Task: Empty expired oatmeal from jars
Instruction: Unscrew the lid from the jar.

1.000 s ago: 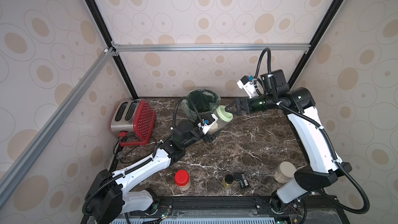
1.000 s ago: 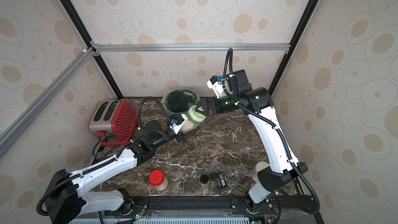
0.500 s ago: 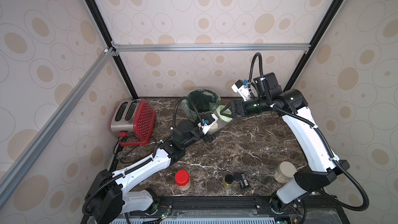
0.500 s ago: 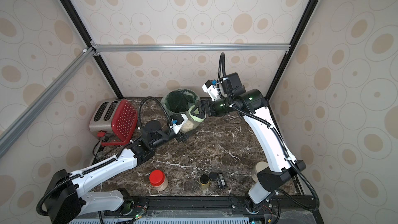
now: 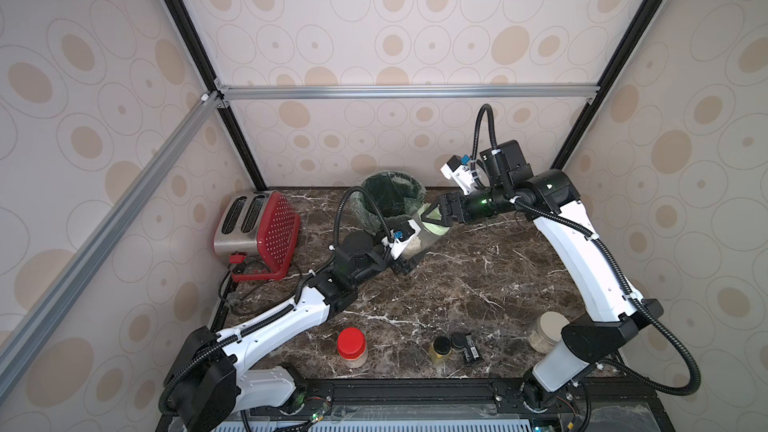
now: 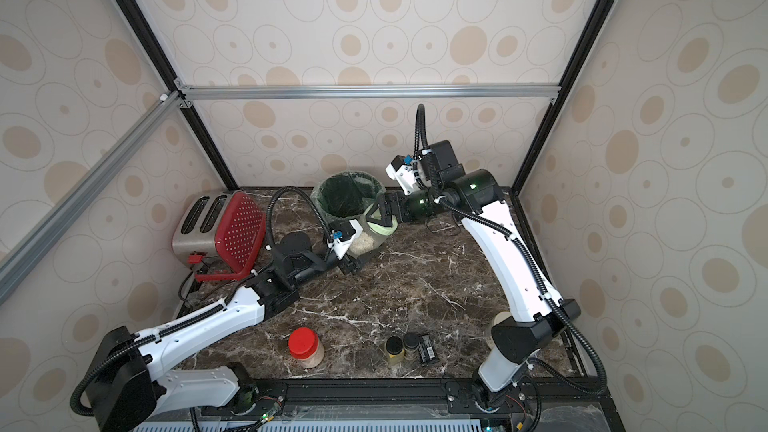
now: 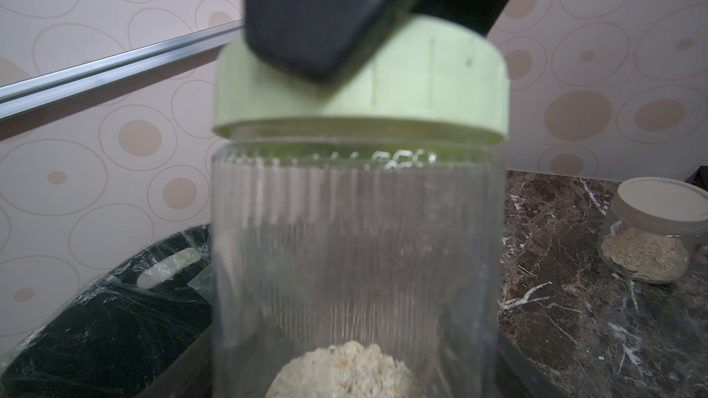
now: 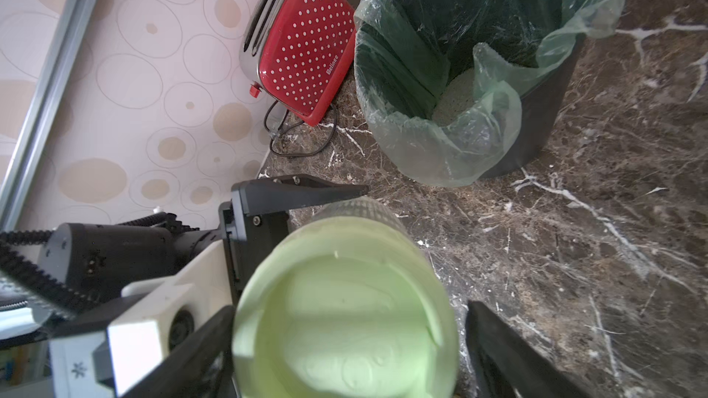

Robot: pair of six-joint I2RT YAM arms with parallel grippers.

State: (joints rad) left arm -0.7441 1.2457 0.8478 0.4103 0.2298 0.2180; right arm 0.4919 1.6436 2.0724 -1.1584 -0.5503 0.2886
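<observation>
Left gripper [image 5: 408,257] clamps the green-lidded jar [image 7: 356,243] (tilted, beside the far bin [image 8: 479,162]); right gripper [image 8: 344,338] straddles its lid [image 7: 421,82], jaws apart.

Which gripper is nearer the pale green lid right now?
Right. The right gripper straddles the pale green lid, one finger on either side, with a slight gap showing on one side. The left gripper is clamped on the green-lidded jar, at its glass body.
</observation>
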